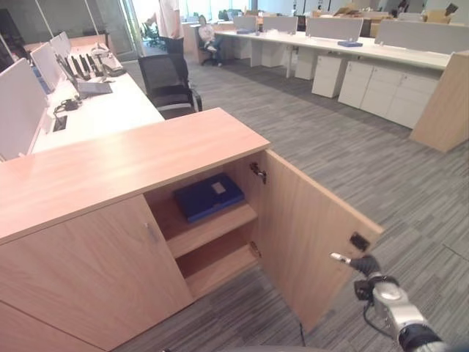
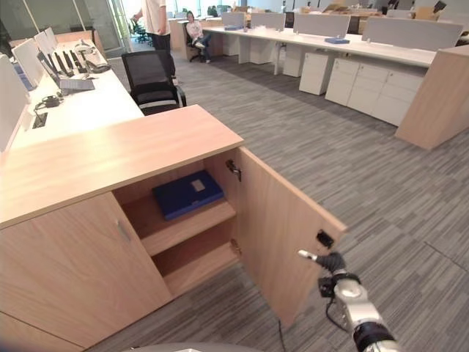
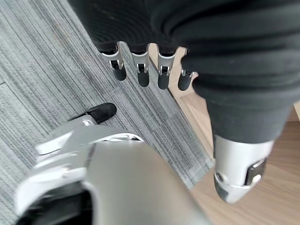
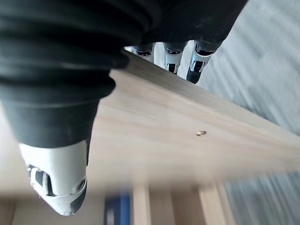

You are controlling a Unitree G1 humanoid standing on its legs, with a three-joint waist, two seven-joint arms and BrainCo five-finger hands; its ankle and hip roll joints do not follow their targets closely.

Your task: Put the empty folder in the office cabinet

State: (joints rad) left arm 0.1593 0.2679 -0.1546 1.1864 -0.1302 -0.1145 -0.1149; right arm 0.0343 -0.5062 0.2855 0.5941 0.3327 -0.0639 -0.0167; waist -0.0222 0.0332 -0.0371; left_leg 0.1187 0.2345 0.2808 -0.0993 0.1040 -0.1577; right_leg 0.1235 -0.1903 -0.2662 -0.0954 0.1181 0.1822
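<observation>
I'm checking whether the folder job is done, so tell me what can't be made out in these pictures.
- Whether the blue folder on the upper shelf is empty: it lies closed.
- Back of the lower shelf: in shadow, eye views.
- Behind the closed left cabinet door: hidden.
- Whether the right hand touches the open door: the door edge covers some of its fingertips.
- Left hand: hangs over carpet, holding nothing.

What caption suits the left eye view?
Blue folder on the open cabinet's upper shelf; right hand at the door edge.

folder (image 1: 209,196): I see it dark blue, pale label, lying flat on upper shelf
cabinet (image 1: 110,176): light wood, right door (image 1: 308,235) swung open
</observation>
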